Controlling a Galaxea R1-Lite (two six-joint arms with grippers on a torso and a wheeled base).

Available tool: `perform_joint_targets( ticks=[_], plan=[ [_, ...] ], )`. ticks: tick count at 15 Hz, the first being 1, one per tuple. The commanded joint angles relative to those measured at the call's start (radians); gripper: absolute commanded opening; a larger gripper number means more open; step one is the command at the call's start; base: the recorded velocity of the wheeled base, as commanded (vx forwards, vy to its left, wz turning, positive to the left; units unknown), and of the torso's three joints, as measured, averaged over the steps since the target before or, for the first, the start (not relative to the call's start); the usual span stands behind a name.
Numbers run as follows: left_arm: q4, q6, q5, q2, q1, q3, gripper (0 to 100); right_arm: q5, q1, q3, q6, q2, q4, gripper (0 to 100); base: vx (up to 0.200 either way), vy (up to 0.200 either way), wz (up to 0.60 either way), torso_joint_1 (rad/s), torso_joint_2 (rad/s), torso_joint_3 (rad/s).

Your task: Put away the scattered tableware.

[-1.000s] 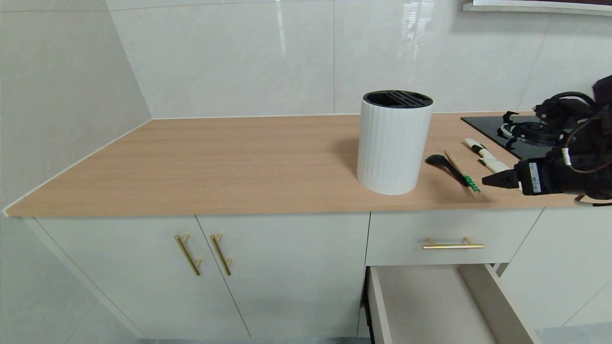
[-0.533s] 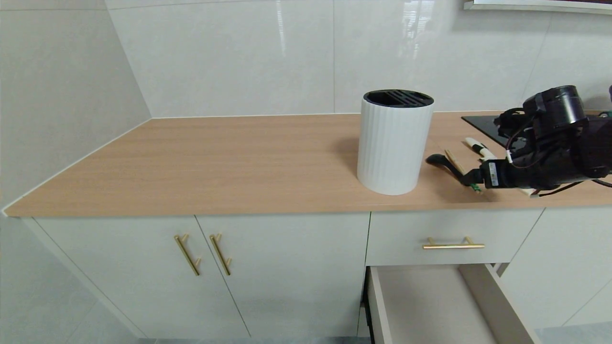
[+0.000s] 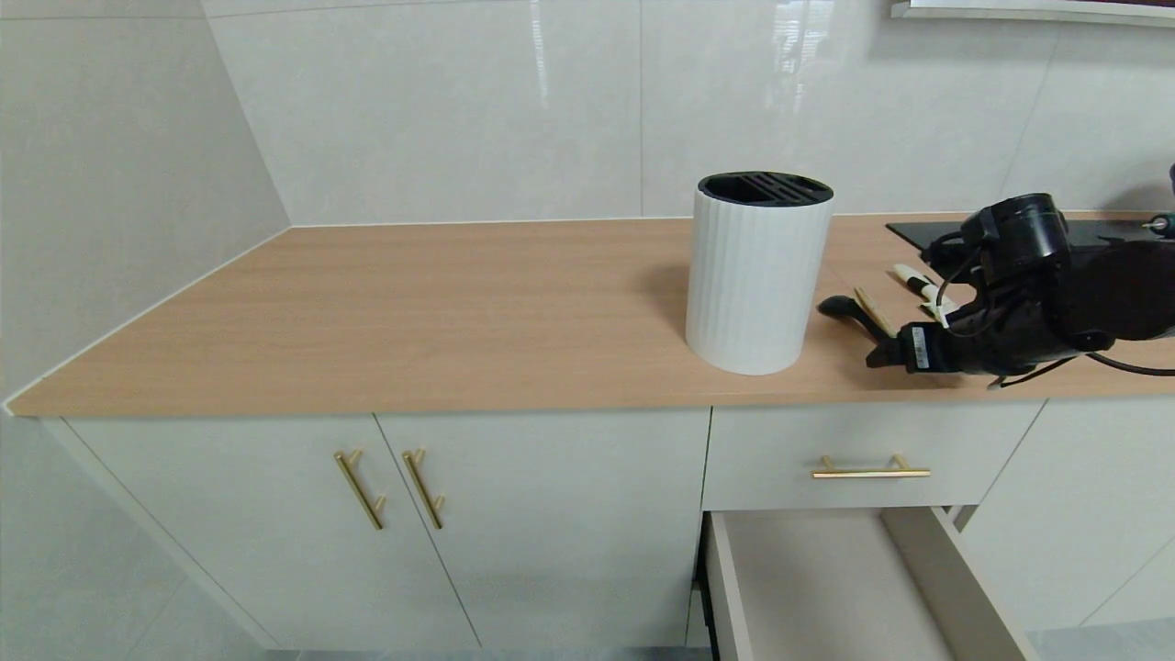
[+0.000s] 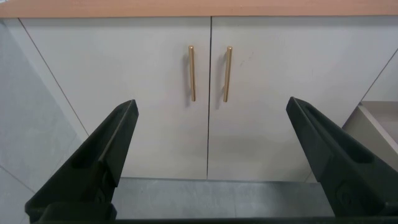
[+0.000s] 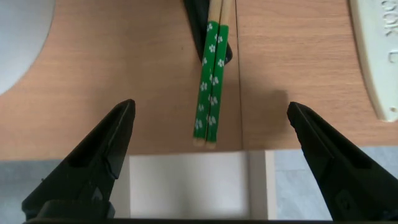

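A white ribbed utensil holder [image 3: 755, 275] with a black slotted top stands on the wooden counter [image 3: 459, 312]. To its right lie a black spoon [image 3: 843, 309], a pair of chopsticks [image 5: 211, 81] with green patterned ends, and a white-handled knife [image 3: 921, 284]. My right gripper [image 5: 211, 155] hovers low over the green chopstick ends at the counter's front edge, fingers open and wide on either side of them. In the head view this gripper [image 3: 883, 356] covers those ends. My left gripper [image 4: 211, 162] is open, down in front of the cabinet doors [image 4: 208, 93].
A black hob [image 3: 927, 234] sits at the counter's back right. Below the counter a drawer [image 3: 826, 588] stands pulled open under a shut drawer with a gold handle [image 3: 870, 470]. Tiled walls close the back and left.
My right arm has swung left and down across the counter, from beside the knife to over the chopsticks' green ends. The tableware has not moved.
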Motion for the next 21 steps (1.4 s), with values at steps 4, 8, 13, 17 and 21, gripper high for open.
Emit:
perform_joint_targets(
  ticks=[4,8,13,17,21],
  plan=[
    [0.000,0.000,0.000,0.002,0.000,0.000,100,0.000,0.000,-0.007,0.002,0.009,0.000,100,0.000,0.000,0.00,0.000,0.00,0.000],
    [0.000,0.000,0.000,0.002,0.000,0.000,100,0.002,0.000,-0.006,0.002,0.010,0.000,0,0.000,0.000,0.00,0.000,0.00,0.000],
    [0.000,0.000,0.000,0.002,0.000,0.000,100,0.000,0.000,-0.006,0.002,0.007,0.000,0,0.000,0.000,0.00,0.000,0.00,0.000],
    [0.000,0.000,0.000,0.002,0.000,0.000,100,-0.001,-0.012,0.002,0.005,-0.072,0.001,0,0.000,0.000,0.00,0.000,0.00,0.000],
    [0.000,0.000,0.000,0.002,0.000,0.000,100,0.006,-0.014,0.151,0.005,-0.330,0.006,0,0.000,0.000,0.00,0.000,0.00,0.000]
  ],
)
